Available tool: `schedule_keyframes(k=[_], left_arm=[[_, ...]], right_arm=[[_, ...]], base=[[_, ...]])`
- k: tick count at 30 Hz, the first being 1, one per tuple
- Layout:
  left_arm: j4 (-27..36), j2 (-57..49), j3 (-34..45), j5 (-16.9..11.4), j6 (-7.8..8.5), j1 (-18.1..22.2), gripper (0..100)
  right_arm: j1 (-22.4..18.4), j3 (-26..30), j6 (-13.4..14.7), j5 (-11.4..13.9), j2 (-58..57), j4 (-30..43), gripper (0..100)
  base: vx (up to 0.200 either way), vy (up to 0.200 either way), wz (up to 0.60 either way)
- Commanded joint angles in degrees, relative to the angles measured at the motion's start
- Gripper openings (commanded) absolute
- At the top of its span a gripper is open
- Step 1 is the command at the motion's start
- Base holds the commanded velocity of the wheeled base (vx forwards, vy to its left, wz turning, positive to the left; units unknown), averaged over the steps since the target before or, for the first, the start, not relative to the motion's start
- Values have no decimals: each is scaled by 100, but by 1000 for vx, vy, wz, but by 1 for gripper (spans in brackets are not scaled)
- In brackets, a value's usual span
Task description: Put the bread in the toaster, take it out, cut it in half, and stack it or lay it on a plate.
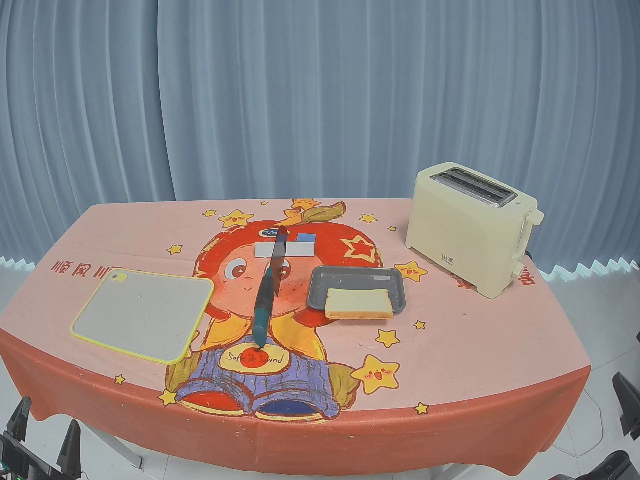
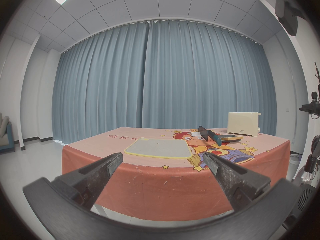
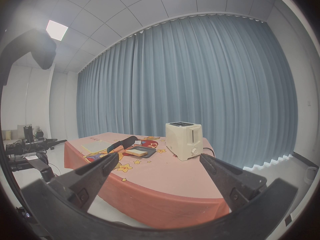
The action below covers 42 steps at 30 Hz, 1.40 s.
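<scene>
Head view: toaster [image 1: 467,235], small dark print on side; both jaws apart, empty.

Printed characters on tablecloth [image 1: 467,348]; small mark on toaster [image 1: 467,235]; none clearly legible

I count one toaster [image 1: 470,228] on the worktop [image 1: 467,341], with two slots [image 1: 475,188] in its top. Just beside the toaster is one dark tray [image 1: 347,279] with one slice of bread [image 1: 358,303]. Farther from the toaster lie one knife [image 1: 267,295] and one cutting board [image 1: 143,313]. There are two tools: the left tool [image 2: 163,159] and the right tool [image 3: 159,158].
</scene>
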Motion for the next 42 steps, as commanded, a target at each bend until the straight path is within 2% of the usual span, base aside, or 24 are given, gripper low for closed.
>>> schedule_keyframes(k=[1,9,22,33,38,42], left_arm=[[-2,-22,101,3,-1,2,100],[-2,-22,101,3,-1,2,100],[-2,-31,101,12,-1,2,100],[-2,-31,101,12,-1,2,100],[-2,-31,101,12,-1,2,100],[-2,-31,101,12,-1,2,100]], right_arm=[[24,-238,0,27,653,-4,100],[94,-405,-53,53,1110,5,100],[595,-1407,-18,62,2226,-4,100],[700,-1363,0,62,2332,5,100],[955,-1056,0,53,2358,5,100],[1017,-1047,17,53,2552,-13,100]], base=[[0,0,0],[0,0,0],[0,0,0],[0,0,0],[0,0,0],[0,0,0]])
